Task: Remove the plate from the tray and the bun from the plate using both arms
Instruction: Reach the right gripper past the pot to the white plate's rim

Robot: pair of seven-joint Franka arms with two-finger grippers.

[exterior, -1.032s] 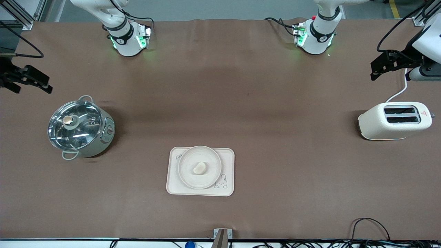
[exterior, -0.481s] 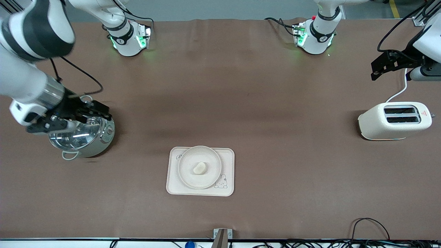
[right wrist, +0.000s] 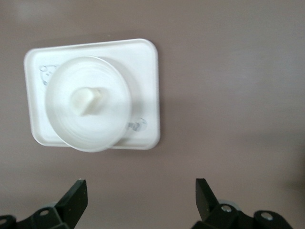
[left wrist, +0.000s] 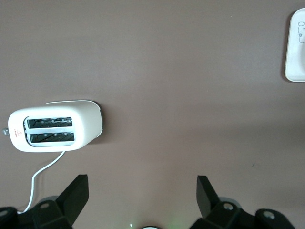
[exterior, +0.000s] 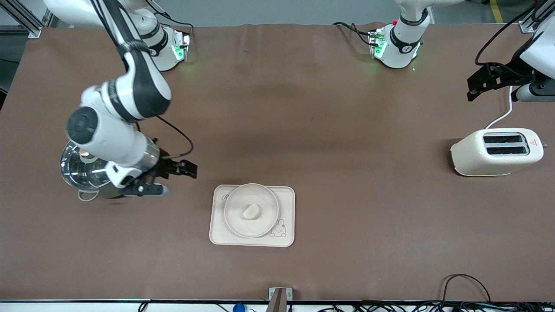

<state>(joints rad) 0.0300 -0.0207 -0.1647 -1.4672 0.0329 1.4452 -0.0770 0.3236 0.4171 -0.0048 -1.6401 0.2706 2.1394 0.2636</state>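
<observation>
The round cream plate (exterior: 232, 203) sits on the rectangular rabbit tray (exterior: 287, 197), and the small pale bun (exterior: 251, 211) lies in the plate's middle. The right wrist view shows the plate (right wrist: 59, 124), the bun (right wrist: 86, 100) and the tray (right wrist: 143, 67). My right gripper (exterior: 171, 178) is open and empty, over the bare table between the pot and the tray; its jaws stand wide apart in the right wrist view (right wrist: 140, 195). My left gripper (exterior: 472, 89) is open and empty, waiting over the table's left-arm end; its wrist view (left wrist: 142, 191) shows both fingers spread.
A steel pot with a glass lid (exterior: 80, 173) stands toward the right arm's end, partly hidden by the right arm. A white toaster (exterior: 496, 151) with a cord stands toward the left arm's end, and it shows in the left wrist view (left wrist: 55, 131). Cables lie along the table's near edge.
My right arm has swung in from the table's end, passed over the pot and brought its open gripper close to the tray. The left arm, plate and bun have not moved.
</observation>
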